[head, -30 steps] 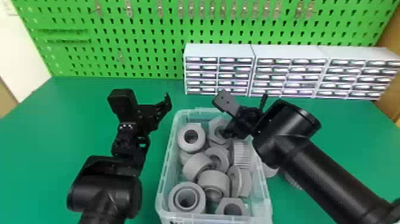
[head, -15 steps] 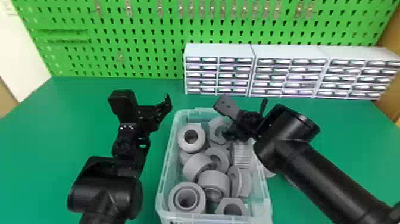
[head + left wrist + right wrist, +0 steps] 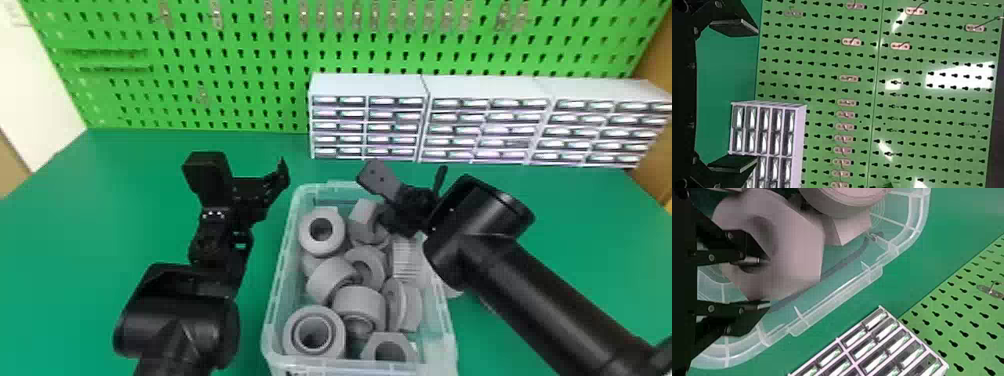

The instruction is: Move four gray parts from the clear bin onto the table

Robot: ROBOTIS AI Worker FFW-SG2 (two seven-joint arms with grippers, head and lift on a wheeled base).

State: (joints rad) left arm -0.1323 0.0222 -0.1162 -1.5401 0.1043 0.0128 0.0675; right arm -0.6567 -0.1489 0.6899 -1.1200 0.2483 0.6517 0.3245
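Okay, right pincer (image 3: pixel 766 282): looks closed onto the wall of a gray part, one finger in its hole, the other along its outer side.
Six-sided gray part (image 3: pixel 797 252): at the far end of the clear bin (image 3: pixel 283 260), down among the others, so not lifted out yet.
Rest of the bin: plenty of gray rings and nuts piled up, way more than needed.
Table, right of the bin: one gray part (image 3: pixel 453 291) lies just outside, plus maybe the edge of another behind the arm.
Progress: I'd call it one done, possibly two, so two or three to go, counting this one.
Left pincer (image 3: pixel 757 96): wide open, empty, parked left of the bin.
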